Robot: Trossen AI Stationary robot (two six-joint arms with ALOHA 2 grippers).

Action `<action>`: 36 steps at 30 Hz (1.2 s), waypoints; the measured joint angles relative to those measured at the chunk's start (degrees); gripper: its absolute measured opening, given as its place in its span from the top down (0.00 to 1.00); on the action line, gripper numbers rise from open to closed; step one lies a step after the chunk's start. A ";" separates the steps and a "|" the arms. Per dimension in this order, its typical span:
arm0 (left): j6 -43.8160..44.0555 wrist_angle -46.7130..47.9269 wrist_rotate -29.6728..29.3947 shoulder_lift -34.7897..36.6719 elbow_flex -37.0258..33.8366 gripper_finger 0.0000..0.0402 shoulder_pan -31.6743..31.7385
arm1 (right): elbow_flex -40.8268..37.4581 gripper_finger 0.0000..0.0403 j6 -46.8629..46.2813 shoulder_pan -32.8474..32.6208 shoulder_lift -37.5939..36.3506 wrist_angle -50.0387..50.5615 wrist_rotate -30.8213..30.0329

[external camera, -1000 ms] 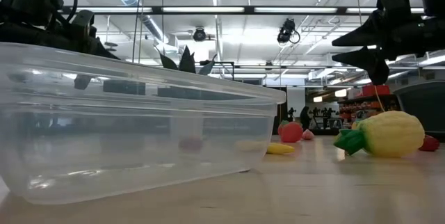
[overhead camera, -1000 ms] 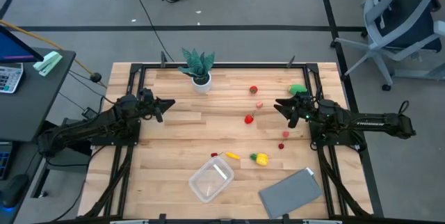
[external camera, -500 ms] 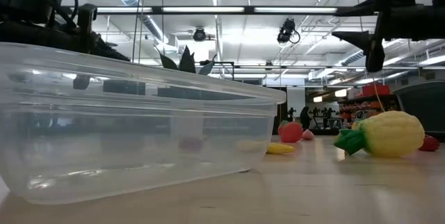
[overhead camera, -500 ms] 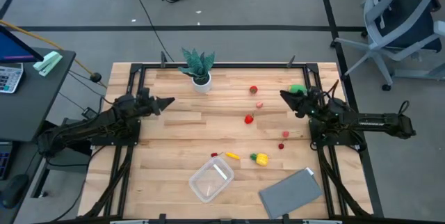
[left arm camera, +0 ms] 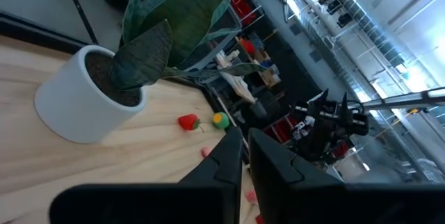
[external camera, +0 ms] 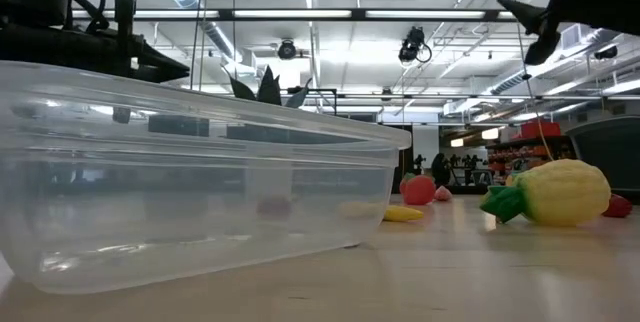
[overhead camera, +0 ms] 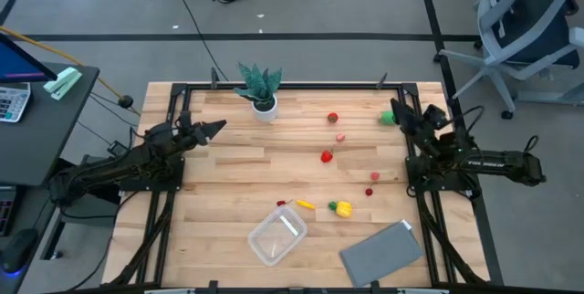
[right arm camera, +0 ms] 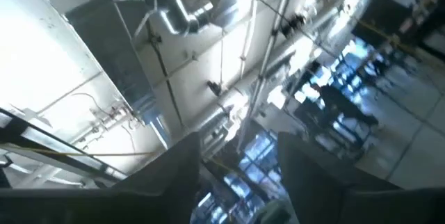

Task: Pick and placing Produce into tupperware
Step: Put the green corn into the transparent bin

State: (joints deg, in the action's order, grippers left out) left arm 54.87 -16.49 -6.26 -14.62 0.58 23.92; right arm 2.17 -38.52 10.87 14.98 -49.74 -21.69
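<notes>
My clear, empty tupperware (overhead camera: pixel 277 236) sits upright near the table's front edge, while the tiny produce lies scattered behind it: a yellow-green piece (overhead camera: pixel 343 209) closest, red ones (overhead camera: pixel 326 156) mid-table, a green one (overhead camera: pixel 388 117) toward the right edge.

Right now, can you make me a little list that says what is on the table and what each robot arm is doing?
table: wooden top
tupperware: clear box near the front edge, no produce in it
produce: yellow piece, red pieces, green piece, all loose on the wood
plant: spiky green, in a white pot, at the back
grey sheet: flat, front right corner
left gripper: fingers close together, holding nothing, left of the plant
right gripper: raised, open, empty, beside the green piece
</notes>
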 joint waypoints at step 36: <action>-0.02 0.50 1.26 0.01 0.00 0.80 -0.15 | 89.31 0.35 32.50 4.14 57.72 139.80 1.25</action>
State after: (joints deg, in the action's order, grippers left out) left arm 54.85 -15.99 -5.00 -14.61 0.58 23.77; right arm 91.49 -6.02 15.01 72.70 90.06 -20.45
